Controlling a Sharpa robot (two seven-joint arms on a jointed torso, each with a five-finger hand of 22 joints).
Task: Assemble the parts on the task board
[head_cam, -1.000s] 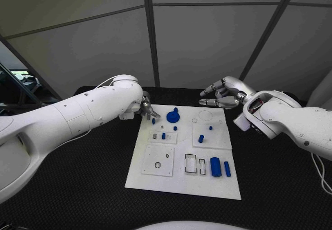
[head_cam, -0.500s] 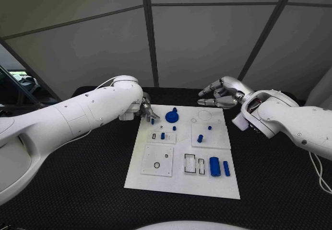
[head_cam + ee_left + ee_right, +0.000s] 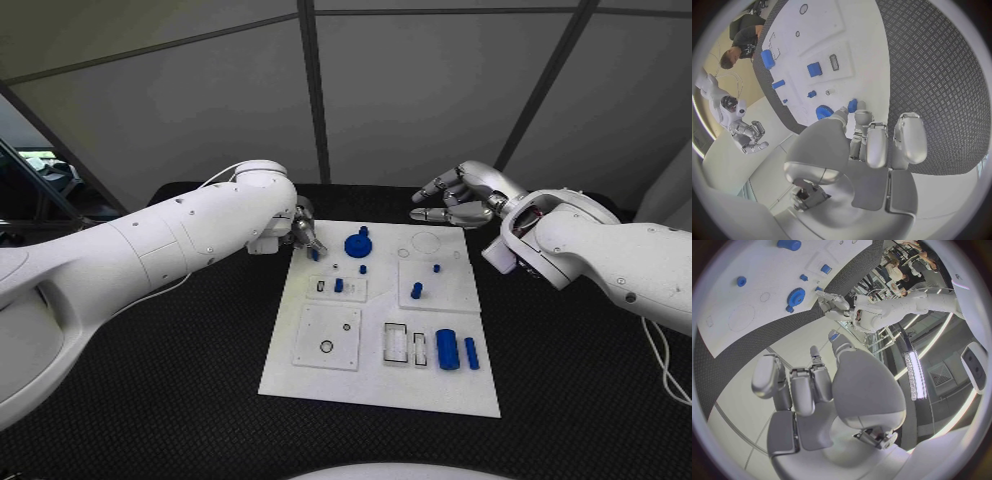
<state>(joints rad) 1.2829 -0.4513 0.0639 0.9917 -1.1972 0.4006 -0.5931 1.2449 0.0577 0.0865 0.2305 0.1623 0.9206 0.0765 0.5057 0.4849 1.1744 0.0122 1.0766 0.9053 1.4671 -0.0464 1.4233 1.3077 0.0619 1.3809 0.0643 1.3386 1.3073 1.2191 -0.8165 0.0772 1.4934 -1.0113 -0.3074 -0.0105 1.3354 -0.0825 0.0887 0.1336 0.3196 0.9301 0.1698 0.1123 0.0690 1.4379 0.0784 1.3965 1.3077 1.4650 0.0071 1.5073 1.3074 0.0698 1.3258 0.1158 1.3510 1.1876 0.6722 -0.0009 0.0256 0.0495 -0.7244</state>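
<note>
The white task board lies mid-table. My left hand is over its far left corner, and thumb and finger hover just above a small blue peg near the board's edge. Next to it stands a blue gear, also seen from both wrists. My right hand hovers past the board's far right edge, fingers loosely bent, holding nothing. A blue cylinder and a blue bar lie near the front right. A blue peg stands mid-board.
The board carries raised white panels with slots and holes. A small blue piece sits in the left panel. Black ribbed table surrounds the board on all sides. Grey wall panels stand behind the table.
</note>
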